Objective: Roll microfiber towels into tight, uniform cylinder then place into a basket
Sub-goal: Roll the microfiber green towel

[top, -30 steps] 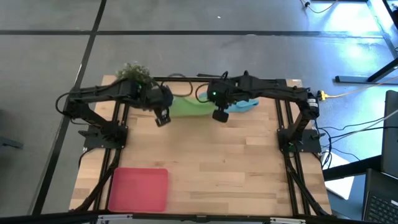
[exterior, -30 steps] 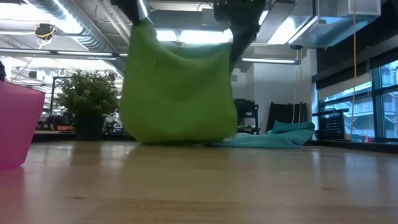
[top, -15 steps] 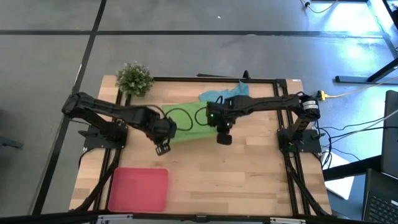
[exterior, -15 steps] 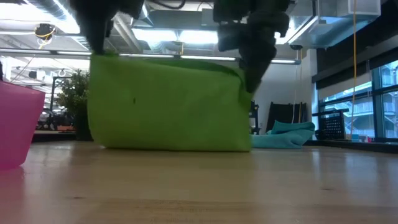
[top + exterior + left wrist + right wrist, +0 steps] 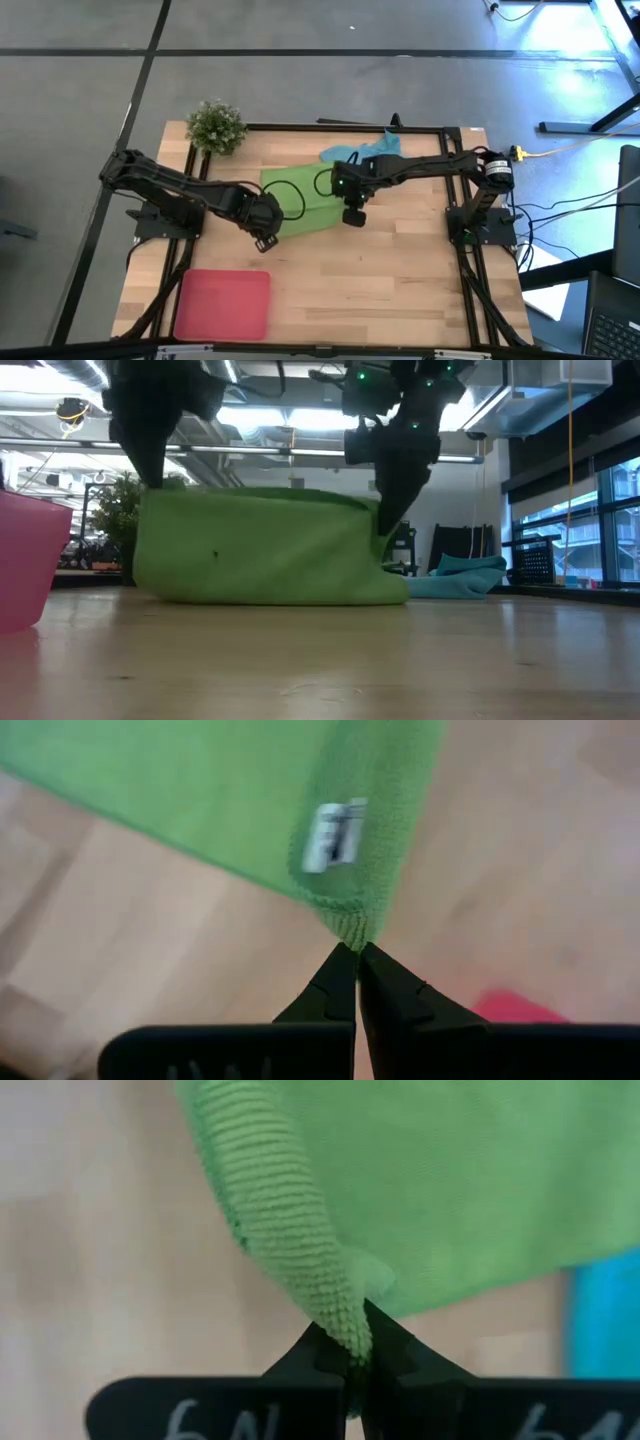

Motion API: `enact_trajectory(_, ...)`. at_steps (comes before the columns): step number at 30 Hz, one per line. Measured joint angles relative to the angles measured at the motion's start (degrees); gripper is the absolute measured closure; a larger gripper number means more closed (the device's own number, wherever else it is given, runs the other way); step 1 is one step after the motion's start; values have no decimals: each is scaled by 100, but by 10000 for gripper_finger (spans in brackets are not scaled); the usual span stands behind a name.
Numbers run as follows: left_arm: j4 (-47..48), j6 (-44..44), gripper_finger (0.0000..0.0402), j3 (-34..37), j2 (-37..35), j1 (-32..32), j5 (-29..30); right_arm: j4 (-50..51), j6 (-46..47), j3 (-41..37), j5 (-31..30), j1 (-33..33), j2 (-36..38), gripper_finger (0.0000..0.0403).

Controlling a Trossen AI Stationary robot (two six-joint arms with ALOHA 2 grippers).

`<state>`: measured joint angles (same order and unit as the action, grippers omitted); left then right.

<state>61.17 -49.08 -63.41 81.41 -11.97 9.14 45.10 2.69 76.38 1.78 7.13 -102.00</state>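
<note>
- Lime green microfiber towel [image 5: 300,205]: you have it near the middle of the pale wooden table [image 5: 400,280], hung as a sheet between both grippers. In the low view its lower edge touches the tabletop and its upper edge is held up.
- Left gripper [image 5: 265,240]: pinched tight on one corner of the green towel; in the left wrist view the fingers meet on the hem, just beyond a small white label [image 5: 335,835].
- Right gripper [image 5: 352,215]: clamped on the opposite corner; in the right wrist view the ribbed edge folds down between the fingers.
- Key relation: the towel's long axis runs from one gripper to the other, across the table. The cloth lies on the far side of both jaws, so laying it flat looks to be your next step, before any rolling. Neither arm is nearer; each holds one end.
- Light blue microfiber towel [image 5: 365,150]: crumpled at the table's far edge, beyond the right gripper, untouched.
- Pinkish-red shallow plastic tray [image 5: 222,303]: at the near left corner, well apart from both towels.
- View differences: only the low view shows the towel hanging rather than lying flat; only the high view shows the tray's true position.
</note>
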Motion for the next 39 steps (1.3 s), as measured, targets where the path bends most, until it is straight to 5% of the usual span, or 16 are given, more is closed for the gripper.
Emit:
enact_trajectory(9,-12,-27,402,389,0,638,660,-224,-310,0,-98,634,-69,399)
enact_trajectory(27,-746,920,402,819,0,1919,827,-720,-462,-4,-66,1319,-485,396)
enact_trajectory(39,-826,1221,401,819,0,2384,982,-858,-456,-4,-85,1413,-485,325)
